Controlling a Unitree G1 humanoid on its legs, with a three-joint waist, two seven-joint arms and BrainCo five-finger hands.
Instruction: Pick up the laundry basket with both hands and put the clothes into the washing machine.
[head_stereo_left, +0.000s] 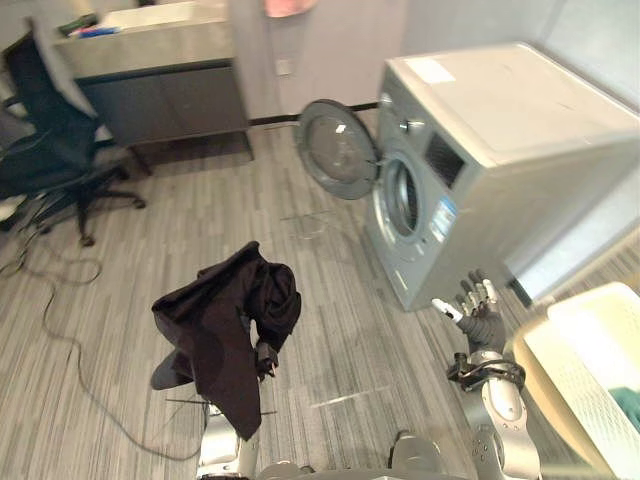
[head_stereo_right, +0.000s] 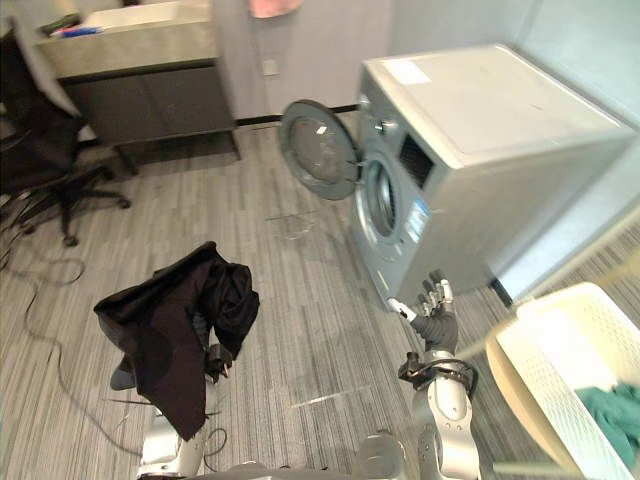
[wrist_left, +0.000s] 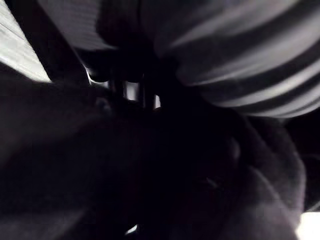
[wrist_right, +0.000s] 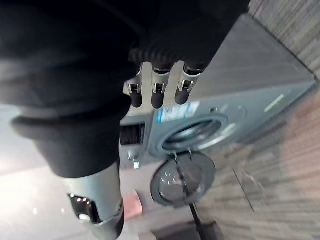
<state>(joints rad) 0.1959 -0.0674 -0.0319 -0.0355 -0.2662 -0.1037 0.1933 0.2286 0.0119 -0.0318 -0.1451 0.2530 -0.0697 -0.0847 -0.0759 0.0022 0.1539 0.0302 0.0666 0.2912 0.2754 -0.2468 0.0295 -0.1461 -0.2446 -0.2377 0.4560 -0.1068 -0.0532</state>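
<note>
A black garment (head_stereo_left: 225, 330) hangs in a heap over my left hand (head_stereo_left: 265, 357), held up above the floor at the lower left; the hand's fingers are curled into the cloth and mostly covered by it. My right hand (head_stereo_left: 478, 310) is raised with straight fingers (wrist_right: 157, 92), open and holding nothing, just in front of the washing machine (head_stereo_left: 480, 150). The machine's round door (head_stereo_left: 338, 148) stands swung open to the left, and the drum opening (head_stereo_left: 403, 197) shows. The white laundry basket (head_stereo_right: 560, 305) sits at the lower right with a teal cloth (head_stereo_right: 615, 415) inside.
A black office chair (head_stereo_left: 55, 150) stands at the far left, with a grey counter (head_stereo_left: 150, 60) behind it against the wall. Grey plank floor (head_stereo_left: 330, 300) lies between my hands and the machine.
</note>
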